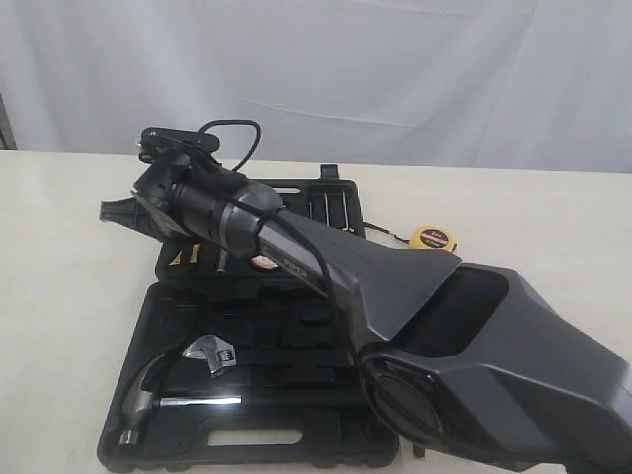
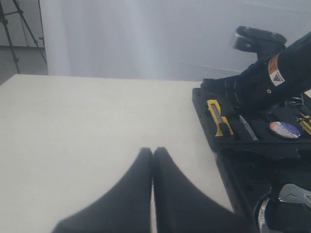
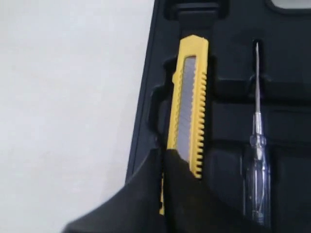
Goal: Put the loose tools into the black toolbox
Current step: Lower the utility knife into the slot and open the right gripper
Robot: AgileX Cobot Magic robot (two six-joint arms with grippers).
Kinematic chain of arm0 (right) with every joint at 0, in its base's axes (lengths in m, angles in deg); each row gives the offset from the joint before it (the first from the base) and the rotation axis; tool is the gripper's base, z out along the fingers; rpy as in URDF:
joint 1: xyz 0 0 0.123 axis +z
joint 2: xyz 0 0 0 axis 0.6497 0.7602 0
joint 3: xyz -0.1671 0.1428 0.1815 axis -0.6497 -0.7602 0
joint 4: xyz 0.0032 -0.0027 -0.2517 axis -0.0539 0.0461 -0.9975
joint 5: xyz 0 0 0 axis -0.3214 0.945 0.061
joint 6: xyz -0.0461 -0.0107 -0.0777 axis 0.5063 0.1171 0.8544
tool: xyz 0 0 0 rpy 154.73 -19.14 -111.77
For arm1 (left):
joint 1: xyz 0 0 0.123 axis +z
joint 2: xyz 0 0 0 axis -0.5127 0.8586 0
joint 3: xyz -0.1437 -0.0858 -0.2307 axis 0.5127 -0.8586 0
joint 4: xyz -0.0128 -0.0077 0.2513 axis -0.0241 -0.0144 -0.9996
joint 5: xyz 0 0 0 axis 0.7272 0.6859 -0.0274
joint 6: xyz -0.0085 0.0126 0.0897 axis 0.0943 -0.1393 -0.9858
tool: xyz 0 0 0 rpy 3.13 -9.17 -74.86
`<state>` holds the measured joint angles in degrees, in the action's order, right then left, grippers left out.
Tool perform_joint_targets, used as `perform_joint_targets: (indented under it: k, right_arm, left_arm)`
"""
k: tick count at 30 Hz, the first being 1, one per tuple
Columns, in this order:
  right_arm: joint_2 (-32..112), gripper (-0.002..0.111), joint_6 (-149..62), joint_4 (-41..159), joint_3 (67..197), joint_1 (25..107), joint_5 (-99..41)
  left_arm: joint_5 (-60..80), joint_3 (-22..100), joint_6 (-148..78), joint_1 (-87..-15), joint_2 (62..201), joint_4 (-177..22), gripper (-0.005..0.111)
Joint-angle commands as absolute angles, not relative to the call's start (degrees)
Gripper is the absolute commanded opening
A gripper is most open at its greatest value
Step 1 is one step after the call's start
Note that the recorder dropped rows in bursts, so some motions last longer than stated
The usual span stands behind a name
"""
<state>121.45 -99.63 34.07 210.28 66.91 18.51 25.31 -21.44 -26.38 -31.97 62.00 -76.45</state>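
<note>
The black toolbox [image 1: 247, 446] lies open on the table. In its far half, the yellow-black utility knife [image 3: 190, 102] rests in a recess at the left edge, also seen as the knife [image 2: 218, 116] from the left wrist. My right gripper [image 3: 163, 151] hovers shut just over the knife's near end, with nothing between its fingers. The dark tape roll [image 2: 284, 129] sits in the same half. The yellow tape measure [image 1: 432, 238] lies on the table to the right of the box's far half. My left gripper [image 2: 153, 150] is shut over bare table left of the toolbox. The pliers are hidden.
A steel claw hammer [image 1: 148, 390] and a chrome wrench [image 1: 212, 353] lie in the near half. A clear-handled tester screwdriver [image 3: 256, 145] lies beside the knife. Yellow-handled screwdrivers [image 2: 305, 121] sit at the far half's right. My right arm [image 1: 395, 286] crosses over the box.
</note>
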Motion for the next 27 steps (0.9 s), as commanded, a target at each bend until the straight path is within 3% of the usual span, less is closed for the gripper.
perform_joint_targets:
  k: [1,27]
  right_arm:
    - [120.91,-0.001,-99.33,32.97,210.52,66.12,15.75]
    - [124.81,-0.001,-103.48,29.97,210.52,64.62,10.87]
  left_arm:
    - [25.28,-21.56,-26.33,-32.09,61.84,-76.31,0.000]
    - [25.28,-21.56,-26.33,-32.09,61.84,-76.31,0.000]
